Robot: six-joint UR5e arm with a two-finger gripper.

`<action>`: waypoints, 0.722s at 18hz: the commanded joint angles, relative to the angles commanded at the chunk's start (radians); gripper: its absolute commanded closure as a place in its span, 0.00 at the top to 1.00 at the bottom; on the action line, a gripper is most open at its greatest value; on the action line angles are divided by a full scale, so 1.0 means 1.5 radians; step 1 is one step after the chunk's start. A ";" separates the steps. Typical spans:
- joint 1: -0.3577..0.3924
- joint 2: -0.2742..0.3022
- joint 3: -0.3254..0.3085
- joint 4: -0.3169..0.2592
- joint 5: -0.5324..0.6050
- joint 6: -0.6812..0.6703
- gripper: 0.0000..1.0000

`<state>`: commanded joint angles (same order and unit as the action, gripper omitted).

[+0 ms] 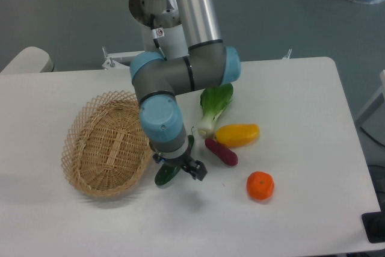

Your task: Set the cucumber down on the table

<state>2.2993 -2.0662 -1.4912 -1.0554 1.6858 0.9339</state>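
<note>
I see the dark green glossy cucumber (pixel 165 174) below my open fingers (pixel 180 170), lying flat on the white tabletop (pixel 301 118).

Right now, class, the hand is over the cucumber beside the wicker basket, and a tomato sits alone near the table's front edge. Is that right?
Not quite. The lone round fruit is an orange, not a tomato. As the camera view shows, the hand is over the cucumber beside the wicker basket.

The cucumber (pixel 163 176) lies on the table (pixel 301 100), between the basket (pixel 108 145) and the eggplant (pixel 221 152).
</note>
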 joint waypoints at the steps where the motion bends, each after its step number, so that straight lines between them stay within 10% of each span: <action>1: 0.006 -0.002 0.008 0.003 0.001 0.024 1.00; 8: 0.060 -0.028 0.091 -0.006 -0.024 0.144 1.00; 13: 0.084 -0.065 0.182 -0.081 -0.025 0.195 1.00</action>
<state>2.4252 -2.1644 -1.2182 -1.1764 1.6490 1.2271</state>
